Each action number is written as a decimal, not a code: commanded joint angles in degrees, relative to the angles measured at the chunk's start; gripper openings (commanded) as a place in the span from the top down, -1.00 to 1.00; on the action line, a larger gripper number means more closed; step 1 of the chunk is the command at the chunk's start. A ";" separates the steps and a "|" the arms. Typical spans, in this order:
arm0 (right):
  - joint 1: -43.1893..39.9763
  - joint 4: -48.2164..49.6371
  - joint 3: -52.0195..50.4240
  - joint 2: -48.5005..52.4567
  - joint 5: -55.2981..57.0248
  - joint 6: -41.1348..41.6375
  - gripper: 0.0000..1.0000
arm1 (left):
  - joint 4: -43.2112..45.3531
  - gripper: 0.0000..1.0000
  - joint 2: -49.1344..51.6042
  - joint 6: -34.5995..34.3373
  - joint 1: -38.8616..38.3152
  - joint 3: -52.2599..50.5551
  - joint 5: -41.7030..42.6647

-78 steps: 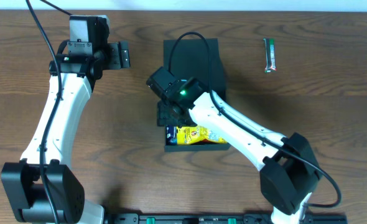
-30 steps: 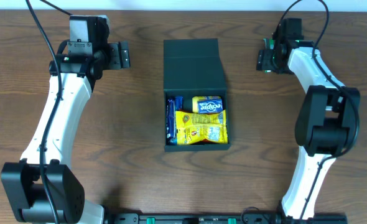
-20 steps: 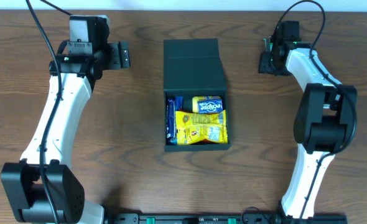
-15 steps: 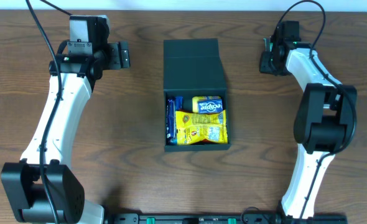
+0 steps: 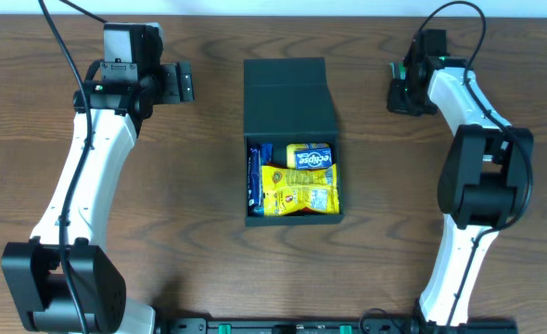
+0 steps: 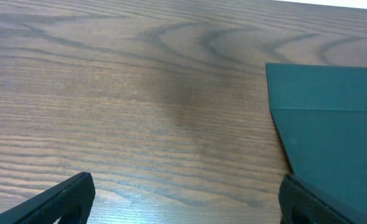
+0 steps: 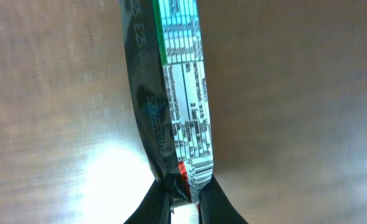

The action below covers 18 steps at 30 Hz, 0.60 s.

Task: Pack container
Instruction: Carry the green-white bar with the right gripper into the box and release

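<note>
The container [image 5: 289,93], a dark teal-black box, lies mid-table with its flap lid folded back toward the far side; the lid [image 6: 333,118] also shows in the left wrist view. A yellow packet [image 5: 298,193], a smaller yellow pack [image 5: 309,155] and a blue bar [image 5: 254,176] lie in its open near half. Far right, my right gripper [image 5: 401,88] [image 7: 186,194] is shut on one end of a slim black-and-green snack bar [image 7: 171,93], which is just off the wood. My left gripper [image 5: 186,82] [image 6: 183,205] stands open left of the container, holding nothing.
Dark wood table [image 5: 162,204] all round. The table's far edge [image 5: 348,17] runs just behind both grippers. A black rail [image 5: 292,327] lines the near edge between the arm bases.
The right arm left the container, swung to the far right, and its jaws closed on the snack bar over the last second. The left arm has not moved.
</note>
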 commanded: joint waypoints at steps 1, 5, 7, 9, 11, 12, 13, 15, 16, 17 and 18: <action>0.52 -4.94 3.96 1.05 -0.52 0.72 0.97 | 0.02 -0.91 -0.02 0.15 0.13 -0.24 0.20; 1.68 -15.17 9.31 1.01 -0.52 0.83 0.97 | 0.02 -0.91 -0.02 0.15 0.13 -0.24 0.20; 2.36 -18.88 10.99 1.01 -0.50 2.08 0.97 | 0.04 -0.91 -0.02 0.15 0.13 -0.24 0.20; 3.30 -22.38 12.74 1.01 -0.50 2.10 0.98 | 0.07 -0.91 -0.02 0.13 0.13 -0.24 0.20; 4.04 -24.55 14.23 0.96 -0.50 2.08 0.98 | 0.07 -0.91 -0.02 0.13 0.13 -0.24 0.20; 4.42 -25.44 15.06 0.87 -0.50 2.05 0.97 | 0.09 -0.91 -0.02 0.13 0.13 -0.24 0.20; 4.96 -26.49 16.20 0.61 -0.48 2.05 0.97 | 0.13 -0.91 -0.02 0.13 0.13 -0.24 0.20; 5.86 -27.98 18.36 -0.33 -0.50 2.03 0.97 | 0.26 -0.91 -0.02 0.13 0.13 -0.24 0.20; 6.38 -29.11 19.80 -1.07 -0.48 2.03 0.97 | 0.26 -0.91 -0.02 0.13 0.13 -0.24 0.20; 6.80 -30.18 21.03 -1.88 -0.48 2.03 0.97 | 0.24 -0.91 -0.02 0.15 0.13 -0.24 0.20; 7.26 -31.41 22.16 -2.84 -0.46 1.99 0.97 | 0.24 -0.91 -0.02 0.15 0.13 -0.24 0.20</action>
